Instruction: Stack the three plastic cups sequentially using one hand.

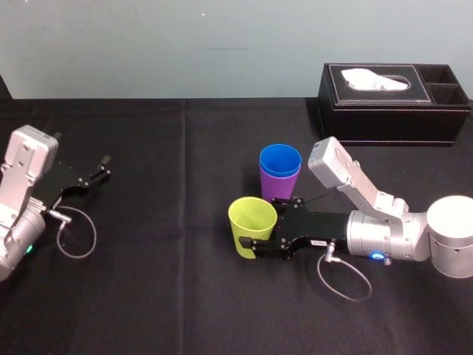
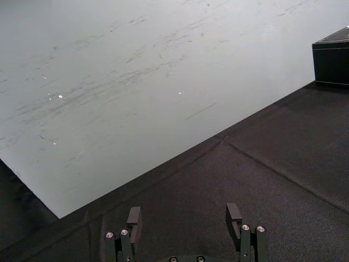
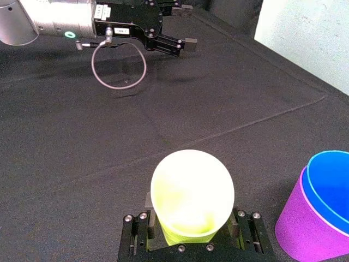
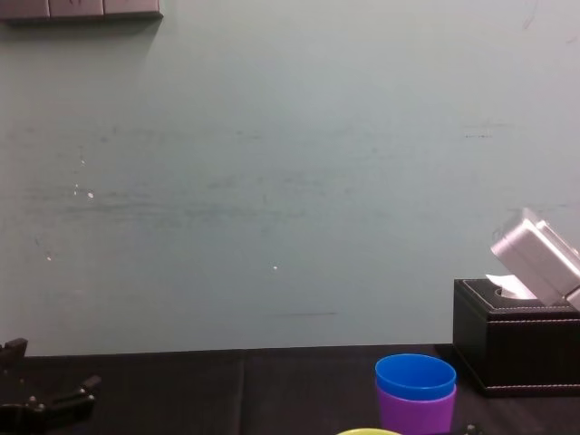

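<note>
Wrist view shows right end effector (image 3: 192,212) gripping yellow-green cup (image 3: 192,183); head view shows left end effector (image 1: 103,167) open.

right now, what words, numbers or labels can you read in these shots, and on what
Label on left gripper: too blurred to read.
Label on right gripper: too small to read.
Yellow-green cup, blue cup, purple cup, tissue box: no text.

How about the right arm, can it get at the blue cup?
Probably yes: the right gripper sits close to the blue cup, nested in the purple cup, nothing between them. But its fingers are closed on the yellow-green cup, so grabbing is out. The left gripper idles far left.
</note>
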You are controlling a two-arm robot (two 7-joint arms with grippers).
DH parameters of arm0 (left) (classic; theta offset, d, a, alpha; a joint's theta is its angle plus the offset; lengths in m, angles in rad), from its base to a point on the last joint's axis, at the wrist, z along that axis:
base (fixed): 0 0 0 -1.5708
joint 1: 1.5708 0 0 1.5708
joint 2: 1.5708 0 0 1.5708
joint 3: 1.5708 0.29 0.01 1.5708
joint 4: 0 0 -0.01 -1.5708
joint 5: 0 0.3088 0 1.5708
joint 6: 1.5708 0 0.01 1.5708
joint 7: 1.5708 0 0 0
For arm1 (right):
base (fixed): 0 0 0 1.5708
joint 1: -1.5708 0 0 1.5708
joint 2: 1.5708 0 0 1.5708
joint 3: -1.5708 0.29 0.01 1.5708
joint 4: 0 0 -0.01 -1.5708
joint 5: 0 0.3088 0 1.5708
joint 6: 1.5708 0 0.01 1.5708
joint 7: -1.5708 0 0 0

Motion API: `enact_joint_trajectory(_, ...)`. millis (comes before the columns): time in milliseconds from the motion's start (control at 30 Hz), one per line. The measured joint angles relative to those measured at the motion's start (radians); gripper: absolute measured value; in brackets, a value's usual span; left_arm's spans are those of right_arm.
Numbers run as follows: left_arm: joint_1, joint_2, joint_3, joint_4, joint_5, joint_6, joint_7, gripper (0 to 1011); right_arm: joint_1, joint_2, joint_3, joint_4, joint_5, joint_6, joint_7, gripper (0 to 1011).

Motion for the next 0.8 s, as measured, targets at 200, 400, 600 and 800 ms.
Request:
enact_joint_trajectory(200,0.0,0.0,0.0,0.0,0.0,0.0,0.0,1011,0.0,0.0,0.0,0.0,0.0,0.0,0.0,726)
enact_joint_trajectory(400,0.0,0.0,0.0,0.0,0.0,0.0,0.0,1011,0.0,0.0,0.0,0.0,0.0,0.0,-0.001,726)
enact_joint_trajectory(600,0.0,0.0,0.0,0.0,0.0,0.0,0.0,1011,-0.011,0.016,0.011,-0.041,-0.004,0.013,-0.026,726)
enact_joint_trajectory(800,0.0,0.0,0.0,0.0,0.0,0.0,0.0,1011,-0.028,0.041,0.04,-0.106,0.016,0.03,-0.038,726)
